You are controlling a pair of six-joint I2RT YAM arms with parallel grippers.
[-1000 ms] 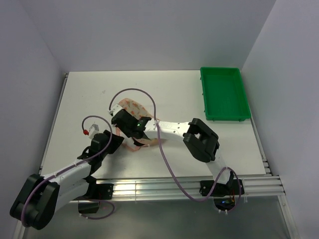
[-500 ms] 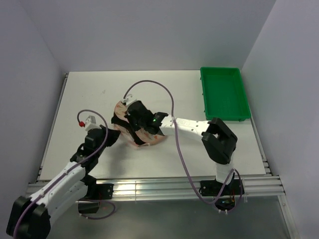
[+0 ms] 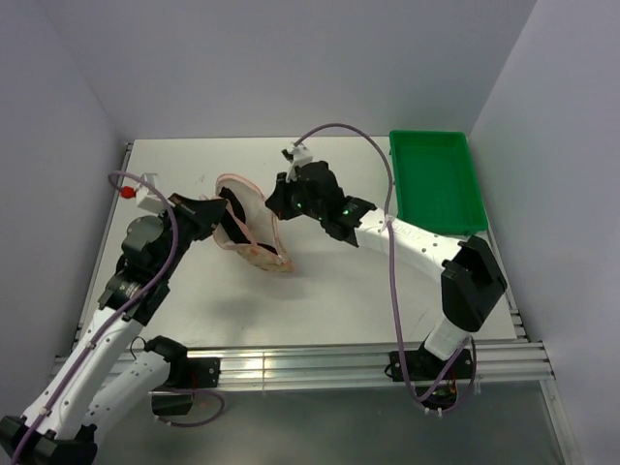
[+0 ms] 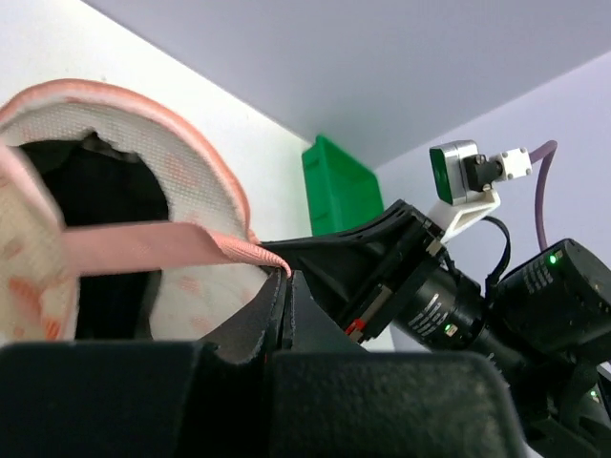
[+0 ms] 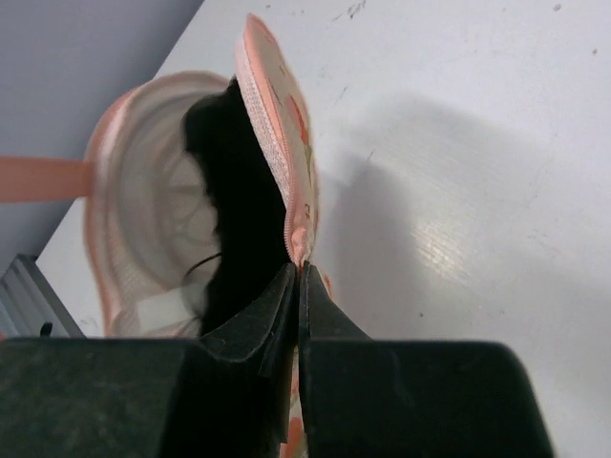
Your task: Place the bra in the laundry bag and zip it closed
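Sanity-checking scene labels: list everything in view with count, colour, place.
laundry bag: 1, peach-pink mesh, mid table, held open between both grippers
bra: 1, black, inside the laundry bag
tray: 1, green, far right of the table
table: 1, white, under everything
cables: 2, purple, one looping off each arm
left gripper: 1, black, shut on the bag's pink trim
right gripper: 1, black, shut on the bag's zip edge

I see a flat white tabletop (image 3: 194,300) carrying a shallow rectangular green plastic tray (image 3: 436,184) at its far right corner, beside the wall.
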